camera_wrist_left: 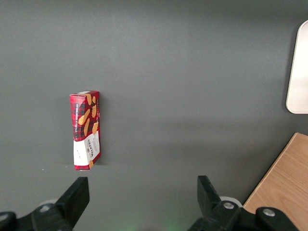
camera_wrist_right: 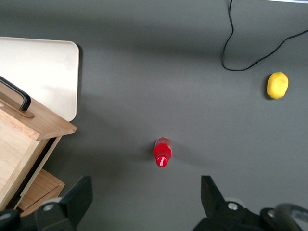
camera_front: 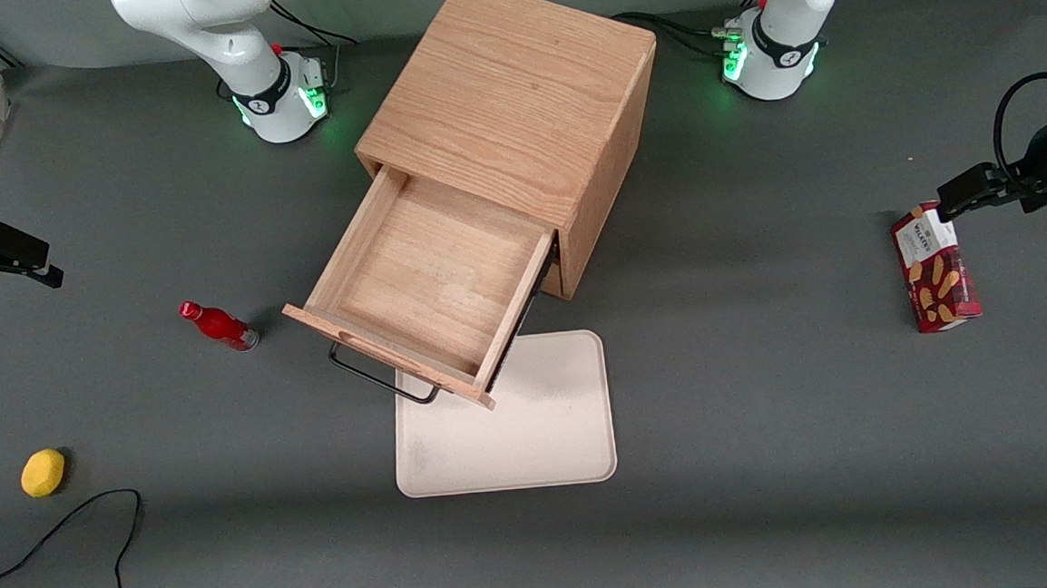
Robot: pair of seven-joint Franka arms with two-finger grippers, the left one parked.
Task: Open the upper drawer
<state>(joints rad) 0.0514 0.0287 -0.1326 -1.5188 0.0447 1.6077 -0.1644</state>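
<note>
The oak cabinet (camera_front: pixel 511 95) stands in the middle of the table. Its upper drawer (camera_front: pixel 427 277) is pulled far out and its tray is empty. The thin black wire handle (camera_front: pixel 382 382) hangs on the drawer front; it also shows in the right wrist view (camera_wrist_right: pixel 17 96), with the drawer front (camera_wrist_right: pixel 41 126) and a corner of the lower drawer (camera_wrist_right: pixel 42 188) beneath it. My right gripper (camera_front: pixel 31 260) is open and empty, high above the table toward the working arm's end, well apart from the drawer. In the right wrist view the gripper (camera_wrist_right: pixel 145 197) hovers over bare mat.
A red bottle (camera_front: pixel 219 326) stands on the mat between gripper and drawer. A yellow lemon (camera_front: pixel 43 472) and a black cable (camera_front: pixel 74 521) lie nearer the front camera. A white tray (camera_front: pixel 540 420) lies partly under the drawer front. A red biscuit box (camera_front: pixel 936 269) lies toward the parked arm's end.
</note>
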